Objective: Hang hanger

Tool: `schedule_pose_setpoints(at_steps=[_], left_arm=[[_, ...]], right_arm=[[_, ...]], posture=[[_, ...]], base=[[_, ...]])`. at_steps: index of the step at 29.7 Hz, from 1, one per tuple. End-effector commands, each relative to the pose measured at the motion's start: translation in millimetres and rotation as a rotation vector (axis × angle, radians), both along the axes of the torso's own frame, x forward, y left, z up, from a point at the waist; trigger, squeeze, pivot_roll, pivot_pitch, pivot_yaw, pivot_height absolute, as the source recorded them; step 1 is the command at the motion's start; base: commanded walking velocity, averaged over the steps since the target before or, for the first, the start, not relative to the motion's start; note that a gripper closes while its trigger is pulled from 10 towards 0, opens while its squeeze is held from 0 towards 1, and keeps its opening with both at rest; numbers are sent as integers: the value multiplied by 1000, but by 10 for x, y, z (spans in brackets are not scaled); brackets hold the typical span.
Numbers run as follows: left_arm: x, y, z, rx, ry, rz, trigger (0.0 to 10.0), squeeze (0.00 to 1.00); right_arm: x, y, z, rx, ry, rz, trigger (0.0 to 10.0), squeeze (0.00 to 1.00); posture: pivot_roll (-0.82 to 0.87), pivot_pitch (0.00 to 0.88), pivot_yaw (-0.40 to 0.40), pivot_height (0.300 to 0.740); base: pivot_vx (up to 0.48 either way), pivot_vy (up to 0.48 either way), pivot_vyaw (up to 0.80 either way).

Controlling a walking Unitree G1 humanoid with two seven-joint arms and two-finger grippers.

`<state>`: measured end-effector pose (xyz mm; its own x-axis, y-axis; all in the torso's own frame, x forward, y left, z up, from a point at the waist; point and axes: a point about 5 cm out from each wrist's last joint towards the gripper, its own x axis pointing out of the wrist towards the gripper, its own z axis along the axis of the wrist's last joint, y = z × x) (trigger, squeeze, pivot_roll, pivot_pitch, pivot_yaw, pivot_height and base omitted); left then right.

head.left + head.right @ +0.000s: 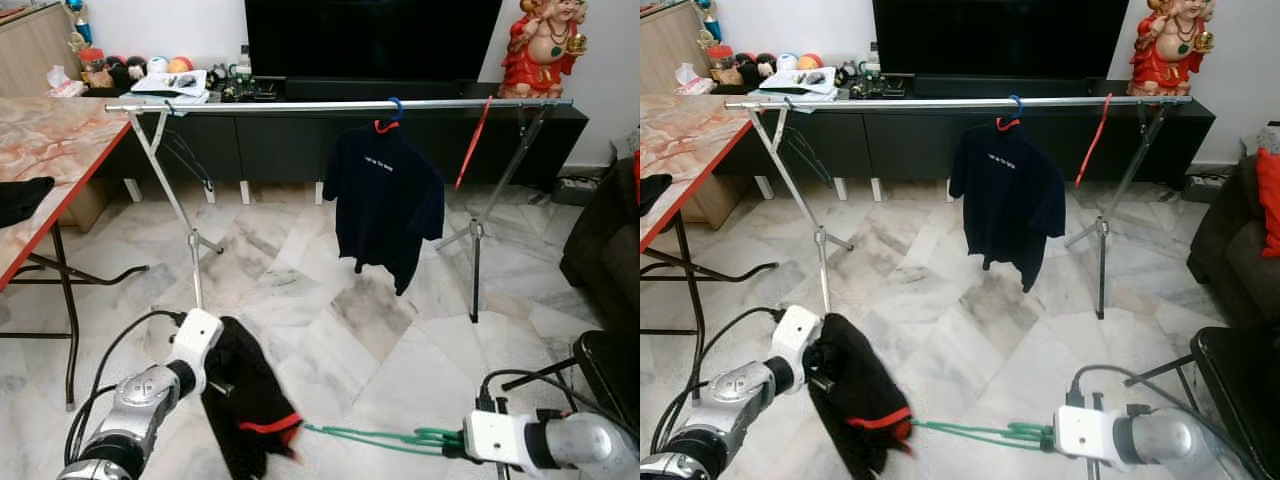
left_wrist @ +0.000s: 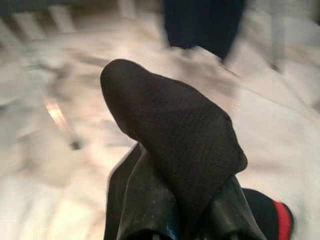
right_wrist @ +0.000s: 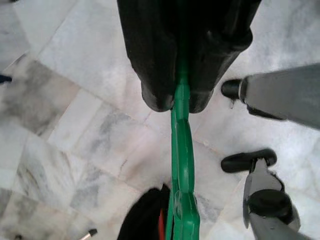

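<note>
A black garment with red trim (image 1: 248,405) hangs low over the marble floor, with my left gripper (image 1: 213,378) shut on its upper edge. In the left wrist view the dark cloth (image 2: 175,130) drapes over the two black fingers (image 2: 150,205). My right gripper (image 3: 176,102) is shut on a green hanger (image 1: 375,438), which reaches left into the garment's red hem. A silver clothes rail (image 1: 340,104) stands ahead, carrying a dark blue shirt (image 1: 385,200) on a blue and red hanger and a bare red hanger (image 1: 473,142).
A marble-topped table (image 1: 45,150) with red edge stands at the left, a dark cloth on it. Behind the rail are a black TV cabinet (image 1: 300,140) and a red figurine (image 1: 543,45). A dark sofa (image 1: 610,240) and a black stool (image 1: 612,365) sit at the right.
</note>
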<state>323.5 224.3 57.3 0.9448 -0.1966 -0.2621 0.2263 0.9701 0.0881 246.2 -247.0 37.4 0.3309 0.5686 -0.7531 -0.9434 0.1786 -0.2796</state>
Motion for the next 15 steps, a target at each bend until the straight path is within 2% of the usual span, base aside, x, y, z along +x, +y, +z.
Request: schedule_pose_setpoints(at_steps=[1, 4, 5, 6, 7, 8, 9, 10, 13, 14, 15], left_arm=[[30, 87, 106, -62, -84, 110, 0, 0], [-8, 56, 93, -127, -116, 122, 0, 0], [-45, -4, 67, -160, -128, 112, 2902, 0], [-73, -56, 48, -176, -134, 92, 9020, 0], [-110, -123, 35, -188, -148, 64, 10000, 0], [-163, -206, 24, -195, -171, 52, 10000, 0], [-177, -230, 24, -203, -178, 53, 10000, 0], [-200, -261, 22, -208, -187, 50, 10000, 0], [-260, -320, 58, -242, -230, 62, 10000, 0], [-260, -320, 58, -242, -230, 62, 10000, 0], [-269, -332, 67, -246, -234, 60, 10000, 0]], right_arm=[[-23, 16, -75, 62, -4, -89, 0, 0], [0, 55, -141, 120, -33, -193, 0, 0], [28, 73, -203, 150, -52, -299, 784, 0], [34, 83, -248, 170, -56, -367, 1686, 0], [38, 89, -305, 188, -61, -455, 2706, 0], [37, 100, -395, 202, -75, -589, 6510, 0], [33, 106, -424, 208, -75, -630, 9451, 0], [20, 127, -467, 231, -74, -690, 10000, 0], [-69, 156, -638, 306, -45, -962, 10000, 0], [-69, 156, -638, 306, -45, -962, 10000, 0], [-96, 155, -675, 309, -44, -1020, 10000, 0]], posture=[[-21, 60, 3, 740], [-17, 62, 6, 740], [-8, 67, 11, 740], [-6, 68, 14, 740], [-3, 69, 17, 740], [0, 71, 21, 740], [0, 71, 21, 740], [6, 74, 23, 740], [14, 76, 21, 740], [14, 76, 21, 740], [17, 76, 22, 740]], base=[[0, 0, 0], [0, 0, 0], [0, 0, 0], [0, 0, 0], [0, 0, 0], [0, 0, 0], [0, 0, 0], [0, 0, 0], [0, 0, 0], [0, 0, 0], [0, 0, 0]])
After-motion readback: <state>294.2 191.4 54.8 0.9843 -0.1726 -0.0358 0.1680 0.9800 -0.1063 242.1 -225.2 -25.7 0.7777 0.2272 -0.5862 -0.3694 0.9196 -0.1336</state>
